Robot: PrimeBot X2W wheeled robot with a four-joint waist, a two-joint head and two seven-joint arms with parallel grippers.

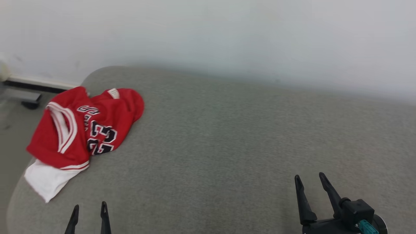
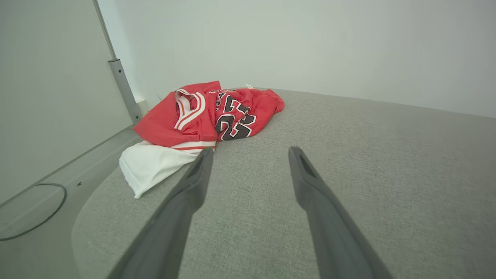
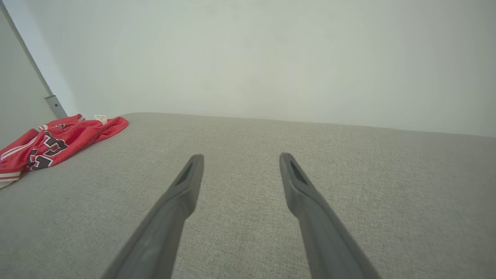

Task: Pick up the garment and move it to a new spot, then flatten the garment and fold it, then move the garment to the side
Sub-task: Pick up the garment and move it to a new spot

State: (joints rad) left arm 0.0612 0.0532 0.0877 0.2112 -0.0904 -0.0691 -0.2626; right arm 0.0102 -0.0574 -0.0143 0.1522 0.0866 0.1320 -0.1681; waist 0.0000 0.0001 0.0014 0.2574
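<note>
Evidently before any lift: the robot's left gripper [image 1: 90, 205] and right gripper [image 1: 309, 175] hang low at the near edge of a grey padded surface [image 1: 227, 136]. Each has its two dark fingers spread wide with nothing between them, a stance that reads as readiness for the first pick-up. The left one points toward the garment [image 1: 81, 130] and looks the likelier to reach it; the right is well apart from it. The garment, a red jersey, lies crumpled at the surface's far-left corner, close to the pale wall [image 1: 227, 32]. White-striped trim loops across its folds, dark white-edged numerals show creased, and a white panel spills toward the rounded edge. Whether that is lining or a second layer is hard to say from here.
</note>
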